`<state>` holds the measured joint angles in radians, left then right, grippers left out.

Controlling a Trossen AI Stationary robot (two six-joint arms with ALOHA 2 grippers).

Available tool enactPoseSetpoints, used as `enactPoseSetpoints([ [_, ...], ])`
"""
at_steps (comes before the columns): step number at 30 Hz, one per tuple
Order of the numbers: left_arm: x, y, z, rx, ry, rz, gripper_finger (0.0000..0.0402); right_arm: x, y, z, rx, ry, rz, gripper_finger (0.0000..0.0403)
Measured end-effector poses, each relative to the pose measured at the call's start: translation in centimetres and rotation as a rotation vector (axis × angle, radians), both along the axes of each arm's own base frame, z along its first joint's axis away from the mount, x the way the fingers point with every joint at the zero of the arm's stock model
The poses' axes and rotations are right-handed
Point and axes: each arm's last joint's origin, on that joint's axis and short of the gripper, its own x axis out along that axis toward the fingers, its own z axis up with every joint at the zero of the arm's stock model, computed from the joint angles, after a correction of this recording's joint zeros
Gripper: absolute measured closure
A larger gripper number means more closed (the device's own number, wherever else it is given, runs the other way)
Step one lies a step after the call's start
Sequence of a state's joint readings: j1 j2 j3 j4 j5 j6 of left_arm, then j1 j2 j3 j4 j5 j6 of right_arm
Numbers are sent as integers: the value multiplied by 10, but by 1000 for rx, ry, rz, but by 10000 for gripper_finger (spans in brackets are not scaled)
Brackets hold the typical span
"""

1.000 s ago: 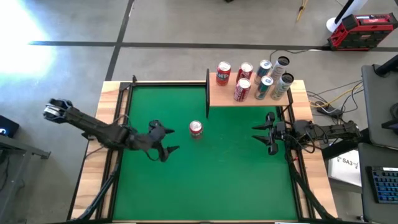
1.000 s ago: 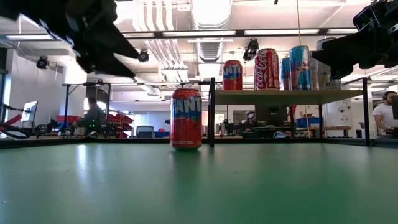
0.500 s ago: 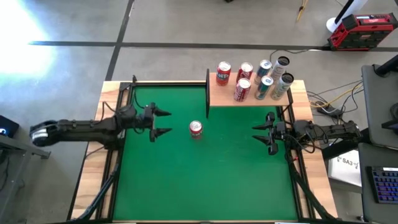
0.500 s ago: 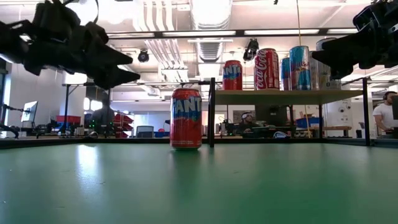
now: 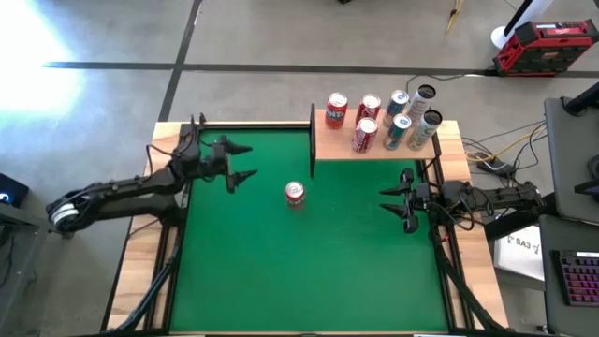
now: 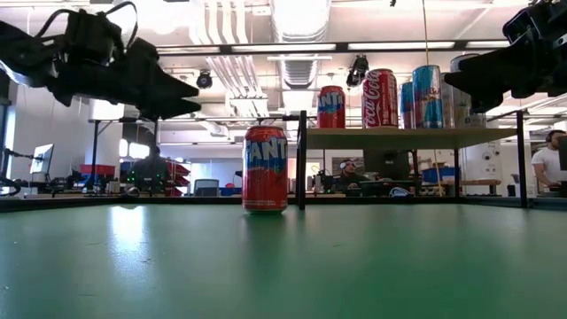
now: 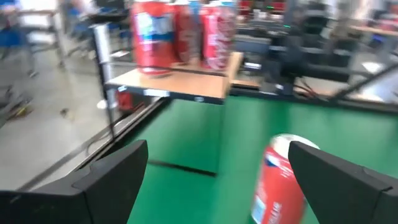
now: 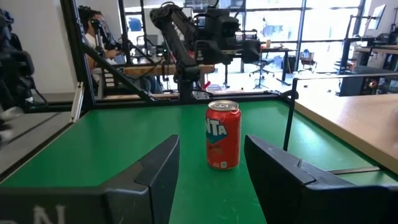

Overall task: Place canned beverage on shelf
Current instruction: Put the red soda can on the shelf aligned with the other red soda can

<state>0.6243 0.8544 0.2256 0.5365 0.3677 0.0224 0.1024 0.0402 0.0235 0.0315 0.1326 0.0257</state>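
My left gripper hovers above the green worktop at its left-rear part, fingers spread wide, nothing between them. It points approx. toward the red can, which stands upright on the felt near the middle, well apart from the gripper tips. In the low view this gripper hangs high, left of the can. In the left wrist view the can shows between my two fingers but farther off, not touched.

Just behind and right of the can is the shelf, a light-wood board w/ black posts at the rear-right corner of the worktop. On it stand several cans: red ones to the left, blue/silver ones to the right. The red can on the felt is not on the shelf; it is near the shelf's front-left post.

At the right edge my right gripper waits high, fingers narrow, holding nothing, and points toward the can. In the right wrist view the can stands upright, well ahead of the fingers.
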Motion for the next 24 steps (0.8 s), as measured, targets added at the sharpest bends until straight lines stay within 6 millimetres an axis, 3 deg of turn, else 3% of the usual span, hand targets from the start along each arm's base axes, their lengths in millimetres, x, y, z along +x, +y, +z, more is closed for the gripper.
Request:
enactPoseSetpoints([
  [4,5,6,5,-55,-11,77,29,0,0,0,0,0,0,229],
  [18,35,26,34,-55,-16,82,29,0,0,0,0,0,0,229],
  [24,15,14,55,21,-132,137,29,0,0,0,0,1,0,229],
])
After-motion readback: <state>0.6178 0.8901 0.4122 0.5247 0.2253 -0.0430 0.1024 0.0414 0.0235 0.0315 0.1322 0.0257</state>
